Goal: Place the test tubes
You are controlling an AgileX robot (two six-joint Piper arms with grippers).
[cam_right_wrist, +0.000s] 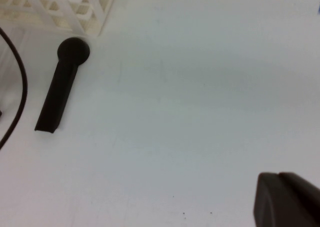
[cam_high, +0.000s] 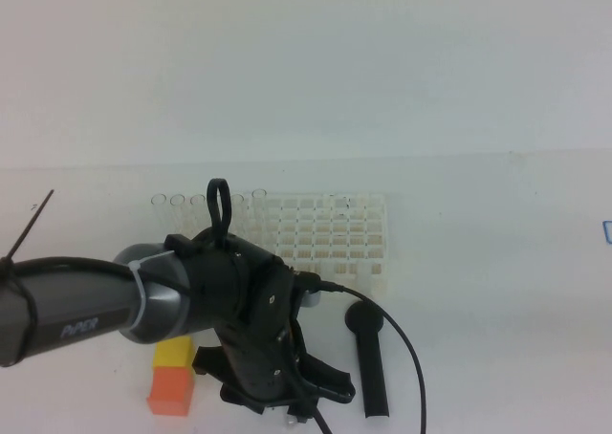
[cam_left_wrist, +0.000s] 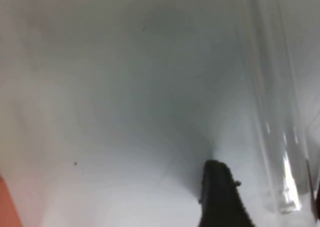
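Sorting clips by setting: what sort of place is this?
Probably a lab-style robot bench: a white test tube rack holding glass tubes, on a white table. The left gripper is low near the front edge; the right gripper hangs above the table.

The white table [cam_high: 497, 291] carries a white grid rack [cam_high: 330, 235] toward its far side, with clear tubes [cam_high: 178, 203] standing along the rack's left end. Near the rack's front lies a black tool [cam_high: 369, 356], its round head toward the rack. To the left sit a yellow block [cam_high: 173, 354] and an orange block [cam_high: 170, 392], touching. One clear tube [cam_left_wrist: 272, 112] lies flat on the surface, between the spread fingers of the left gripper [cam_left_wrist: 267, 202], low over the near edge. The right gripper [cam_right_wrist: 287, 199] hangs above bare tabletop to the right.
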